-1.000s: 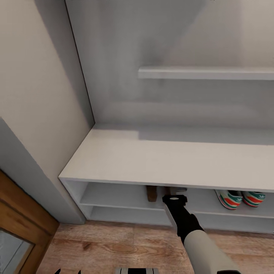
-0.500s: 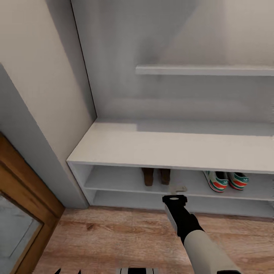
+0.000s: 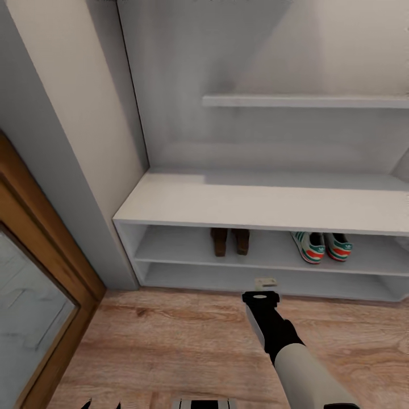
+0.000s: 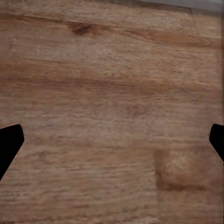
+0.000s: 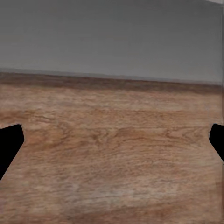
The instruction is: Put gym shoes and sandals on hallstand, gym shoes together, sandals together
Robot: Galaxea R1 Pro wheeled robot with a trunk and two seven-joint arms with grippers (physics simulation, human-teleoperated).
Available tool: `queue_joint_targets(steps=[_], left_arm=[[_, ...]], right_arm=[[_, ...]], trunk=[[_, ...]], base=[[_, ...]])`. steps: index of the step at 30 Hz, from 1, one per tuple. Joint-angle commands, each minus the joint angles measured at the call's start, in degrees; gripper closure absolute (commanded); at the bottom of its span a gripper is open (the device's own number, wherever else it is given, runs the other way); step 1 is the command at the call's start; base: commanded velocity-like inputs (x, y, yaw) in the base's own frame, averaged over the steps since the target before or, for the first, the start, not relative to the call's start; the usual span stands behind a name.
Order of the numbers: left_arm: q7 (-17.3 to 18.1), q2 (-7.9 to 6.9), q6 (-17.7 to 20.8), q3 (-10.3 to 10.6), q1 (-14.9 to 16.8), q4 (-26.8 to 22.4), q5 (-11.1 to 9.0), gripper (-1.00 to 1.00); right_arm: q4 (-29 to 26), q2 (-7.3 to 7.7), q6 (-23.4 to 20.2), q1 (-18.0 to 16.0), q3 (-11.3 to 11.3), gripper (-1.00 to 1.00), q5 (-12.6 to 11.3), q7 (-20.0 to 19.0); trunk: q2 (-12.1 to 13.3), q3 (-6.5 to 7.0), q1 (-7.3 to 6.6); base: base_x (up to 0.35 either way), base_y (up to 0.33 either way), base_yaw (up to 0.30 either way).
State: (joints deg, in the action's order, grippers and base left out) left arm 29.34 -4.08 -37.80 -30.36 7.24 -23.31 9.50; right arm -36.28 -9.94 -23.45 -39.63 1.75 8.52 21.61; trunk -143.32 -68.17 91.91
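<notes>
The two gym shoes (image 3: 322,247) stand side by side on the upper open shelf of the hallstand (image 3: 255,201), toward that shelf's right end, heels facing out to the corridor and long axes running back toward the rear panel. The two sandals (image 3: 229,241) sit on the same shelf near its middle, also paired, touching or nearly so, heels outward and pointing the same way as the sneakers; the two pairs are well apart from each other. None of the four rests on the corridor floor (image 3: 170,346), so the arrangement the task asks for looks complete, and what remains is likely only to draw clear of the rack. The right gripper (image 3: 264,282) hangs low in front of the lower shelf's front edge, below and a little right of the sandals, with the sneakers farther off to its right; the right arm is plainly the nearer one to both pairs. In the right wrist view its dark fingertips (image 5: 10,144) sit at opposite borders with bare planks and the grey rack base between them, so the right gripper is spread wide and empty. The left gripper (image 4: 112,144) shows the same in its wrist view, fingers far apart over plain wood, holding nothing. A wood-framed door (image 3: 34,272) stands beside the rack's left end.
</notes>
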Motion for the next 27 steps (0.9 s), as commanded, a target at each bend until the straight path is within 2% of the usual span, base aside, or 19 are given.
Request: queue_joint_targets(steps=[1, 15, 22, 24, 27], left_arm=[[0.29, 0.04, -0.26, -0.49, 0.06, 0.02, 0.52, -1.00], [0.28, 0.04, -0.26, -0.56, 0.06, 0.02, 0.47, -1.00], [0.28, 0.04, -0.26, -0.65, 0.06, 0.02, 0.30, -1.00], [0.28, 0.04, -0.26, -0.66, 0.06, 0.02, 0.28, -1.00], [0.28, 0.04, -0.26, -0.94, 0.06, 0.02, 0.01, -1.00]], right_arm=[[-0.07, -0.06, -0.46, -0.01, 0.18, -1.00, 0.60, -0.11], [0.36, -0.06, -0.35, -0.01, 0.10, -1.00, 0.47, -0.22], [1.67, -0.06, -0.27, -0.01, 0.04, -1.00, 0.53, -0.17], [2.36, -0.06, 0.24, -0.01, 0.06, -1.00, 0.57, -0.17], [5.28, -0.06, 4.66, -0.01, 0.09, -1.00, 0.60, -0.23]], trunk=[[-0.02, -0.04, -0.05], [-0.02, -0.04, -0.05], [-0.02, -0.04, -0.05], [-0.02, -0.04, -0.05], [-0.02, -0.04, -0.05]], base=[[-0.326, 0.000, 0.000], [-0.316, 0.000, 0.000], [-0.108, 0.000, 0.000], [-0.027, 0.000, 0.000], [-0.007, 0.000, 0.000]])
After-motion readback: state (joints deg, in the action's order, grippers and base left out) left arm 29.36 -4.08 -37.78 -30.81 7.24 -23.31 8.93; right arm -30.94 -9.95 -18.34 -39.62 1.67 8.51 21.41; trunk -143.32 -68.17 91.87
